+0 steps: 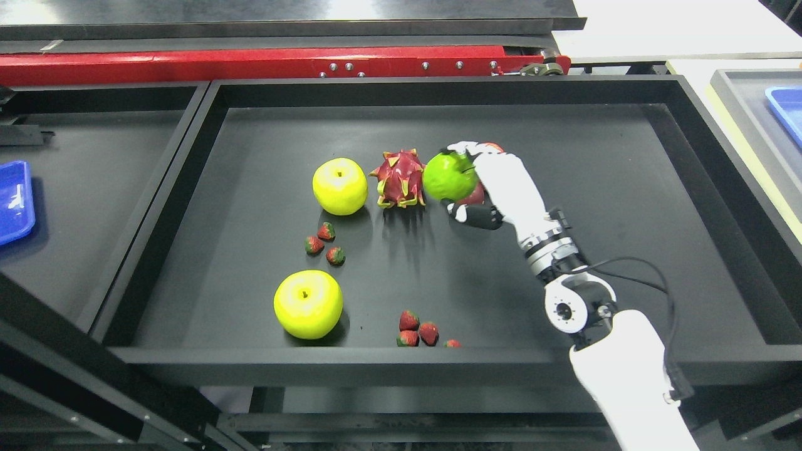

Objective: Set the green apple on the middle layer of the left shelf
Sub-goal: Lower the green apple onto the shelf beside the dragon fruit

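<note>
A green apple (448,176) sits in my right hand (467,181), near the middle of the big black tray (626,188). My right arm comes in from the lower right. Its fingers are curled around the apple from the right side and from below. I cannot tell whether the apple is lifted off the tray floor. A red fruit shows partly behind the hand (474,195). My left arm is out of view.
A pink dragon fruit (397,178) lies just left of the green apple. Two yellow apples (339,185) (308,304) and several strawberries (324,241) (418,333) lie on the tray. A second black tray (94,188) with a blue dish (14,200) stands at left.
</note>
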You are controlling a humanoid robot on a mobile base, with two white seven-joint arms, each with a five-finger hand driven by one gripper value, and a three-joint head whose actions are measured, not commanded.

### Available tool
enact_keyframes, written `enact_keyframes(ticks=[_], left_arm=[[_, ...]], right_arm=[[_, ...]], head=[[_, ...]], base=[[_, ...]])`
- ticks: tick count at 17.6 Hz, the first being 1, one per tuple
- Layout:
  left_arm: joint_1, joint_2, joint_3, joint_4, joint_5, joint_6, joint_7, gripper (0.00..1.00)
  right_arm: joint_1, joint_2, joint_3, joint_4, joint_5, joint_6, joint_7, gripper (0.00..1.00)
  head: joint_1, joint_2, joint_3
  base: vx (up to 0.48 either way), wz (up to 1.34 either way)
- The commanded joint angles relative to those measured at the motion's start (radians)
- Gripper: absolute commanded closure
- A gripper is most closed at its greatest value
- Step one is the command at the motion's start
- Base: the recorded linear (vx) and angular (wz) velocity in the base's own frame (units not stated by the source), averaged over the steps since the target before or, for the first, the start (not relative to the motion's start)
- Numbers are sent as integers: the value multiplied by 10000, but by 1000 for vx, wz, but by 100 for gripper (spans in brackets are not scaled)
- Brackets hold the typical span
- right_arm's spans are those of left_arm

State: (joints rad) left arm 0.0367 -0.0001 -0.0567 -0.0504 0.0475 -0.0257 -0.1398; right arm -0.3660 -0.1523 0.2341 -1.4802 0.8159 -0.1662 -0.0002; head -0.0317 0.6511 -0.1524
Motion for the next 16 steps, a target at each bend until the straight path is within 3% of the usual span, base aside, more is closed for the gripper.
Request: enact_keyframes(ticks=[1, 10, 11, 12, 13, 14, 16], left_arm=[[1, 175, 0, -2, 0, 12, 2, 0], [1, 175, 0, -2, 0, 12, 2, 0], [1, 175, 0, -2, 0, 12, 2, 0], [1, 175, 0, -2, 0, -3, 2, 0], [1, 175, 0, -2, 0, 12, 17, 0], [1, 175, 0, -2, 0, -3, 17, 0], [1, 175, 0, -2, 0, 12, 2, 0]], right_arm=[[116, 220, 2062, 552, 355, -575, 492, 97], [224, 189, 1909, 628, 340, -639, 1075, 94], [255, 204, 1878, 628, 264, -517, 1304, 83], [285, 250, 1680, 643, 141, -197, 1625, 56], [286, 296, 1253, 644, -164, 64, 1795, 7], [316, 311, 854, 644, -698, 128, 1858, 0], [225, 342, 498, 628, -2077, 311, 1859, 0]], head=[[0, 0, 0], [0, 0, 0], [0, -1, 0], [0, -1, 0], [0, -1, 0], [0, -1, 0], [0, -1, 0]], base=[[150, -53], [113, -35], [61, -32], [53, -53], [53, -53], [28, -14], [23, -8]])
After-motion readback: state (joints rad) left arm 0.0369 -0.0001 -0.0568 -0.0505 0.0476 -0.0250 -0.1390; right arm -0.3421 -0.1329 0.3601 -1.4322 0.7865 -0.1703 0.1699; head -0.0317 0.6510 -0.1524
